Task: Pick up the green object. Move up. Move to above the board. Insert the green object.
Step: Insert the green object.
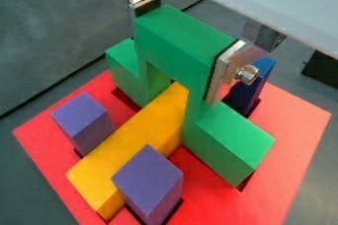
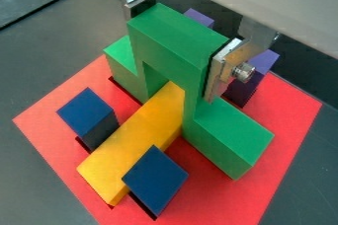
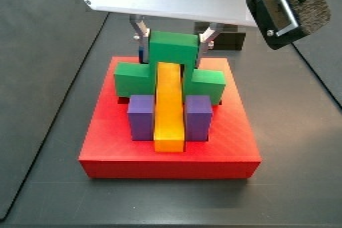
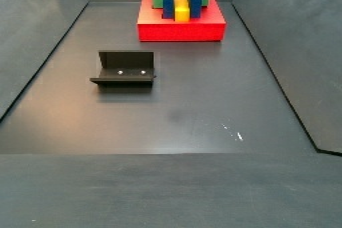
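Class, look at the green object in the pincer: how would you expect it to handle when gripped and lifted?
The green object probably stays stiff: its edges look crisp and blocky. The pincer clamps its flat raised middle, so slipping seems unlikely. Straddling the yellow bar on the board, it should not roll.

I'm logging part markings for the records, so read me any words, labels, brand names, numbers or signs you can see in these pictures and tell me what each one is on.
No readable text in any view.
The green object, held by the gripper over the yellow bar on the board: no marking.
Blue block, purple block: plain faces.
The fixture on the floor: two small pale dots, no lettering.
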